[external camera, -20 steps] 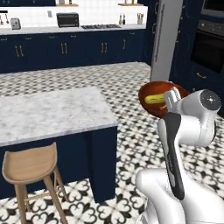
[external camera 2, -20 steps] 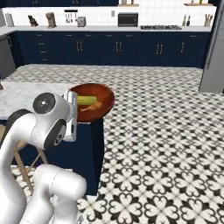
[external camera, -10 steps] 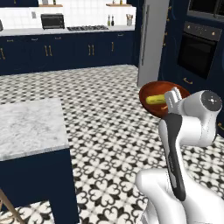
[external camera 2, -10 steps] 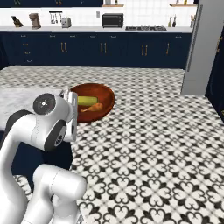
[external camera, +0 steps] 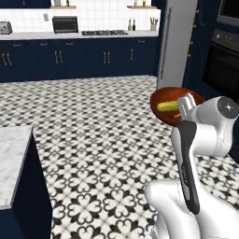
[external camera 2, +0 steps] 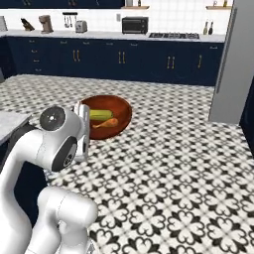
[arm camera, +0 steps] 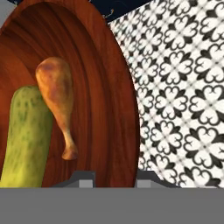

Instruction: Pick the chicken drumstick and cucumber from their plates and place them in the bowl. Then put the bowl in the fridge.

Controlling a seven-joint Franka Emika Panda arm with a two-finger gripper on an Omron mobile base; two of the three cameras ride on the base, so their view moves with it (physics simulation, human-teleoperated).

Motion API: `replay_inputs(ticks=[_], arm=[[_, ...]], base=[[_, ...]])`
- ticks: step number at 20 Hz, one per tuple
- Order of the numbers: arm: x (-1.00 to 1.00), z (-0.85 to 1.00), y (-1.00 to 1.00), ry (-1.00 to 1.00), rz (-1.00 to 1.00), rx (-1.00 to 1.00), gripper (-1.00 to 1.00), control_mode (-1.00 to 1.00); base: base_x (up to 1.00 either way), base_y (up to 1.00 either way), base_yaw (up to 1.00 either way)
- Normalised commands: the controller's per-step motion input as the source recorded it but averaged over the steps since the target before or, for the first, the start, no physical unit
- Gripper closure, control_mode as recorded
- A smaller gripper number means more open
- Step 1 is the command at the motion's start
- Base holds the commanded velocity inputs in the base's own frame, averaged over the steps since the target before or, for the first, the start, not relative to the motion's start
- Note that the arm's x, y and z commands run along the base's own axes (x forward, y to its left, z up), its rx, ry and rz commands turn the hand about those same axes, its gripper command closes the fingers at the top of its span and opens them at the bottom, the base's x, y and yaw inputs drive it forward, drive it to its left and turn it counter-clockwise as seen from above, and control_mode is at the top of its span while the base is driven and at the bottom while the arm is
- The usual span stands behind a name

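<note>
The dark red-brown bowl [external camera: 164, 94] [external camera 2: 122, 111] [arm camera: 105, 83] hangs in the air over the tiled floor. My gripper [arm camera: 114, 177] [external camera: 186, 105] [external camera 2: 83, 125] is shut on its near rim, one fingertip [arm camera: 83, 177] inside and one outside. Inside lie the yellow-green cucumber [arm camera: 26, 140] [external camera: 168, 106] [external camera 2: 100, 115] and the orange-brown chicken drumstick [arm camera: 57, 92] [external camera 2: 105, 123], side by side. The tall grey fridge [external camera: 177, 42] [external camera 2: 235, 64] stands ahead to the right, its door closed. The plates are out of view.
A marble-topped navy island [external camera: 11, 158] [external camera 2: 10, 121] sits at the left edge. Navy cabinets [external camera: 70, 58] with a counter line the back wall. A dark wall oven [external camera: 224, 60] stands right of the fridge. Patterned floor [external camera 2: 188, 163] lies open between.
The whole picture has shifted as the base moved: the island and stool slid off to the left and the fridge came nearer. The bowl stays in my gripper with its contents unmoved.
</note>
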Motion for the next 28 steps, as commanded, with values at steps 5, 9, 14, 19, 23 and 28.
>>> replay_inputs(ticks=[5, 9, 14, 19, 23, 28], arm=[[0.0, 0.0, 0.0, 0.0, 0.0, 0.0, 1.0, 1.0], [0.0, 0.0, 0.0, 0.0, 0.0, 0.0, 1.0, 1.0], [0.0, 0.0, 0.0, 0.0, 0.0, 0.0, 1.0, 1.0], [0.0, 0.0, 0.0, 0.0, 0.0, 0.0, 1.0, 1.0], [0.0, 0.0, 0.0, 0.0, 0.0, 0.0, 1.0, 1.0], [0.0, 0.0, 0.0, 0.0, 0.0, 0.0, 1.0, 1.0]], base=[[1.0, -0.73, 0.3], [1.0, -0.58, 0.28], [1.0, -0.47, 0.25], [1.0, -0.41, 0.23], [1.0, -0.4, 0.22], [1.0, -0.34, 0.13]])
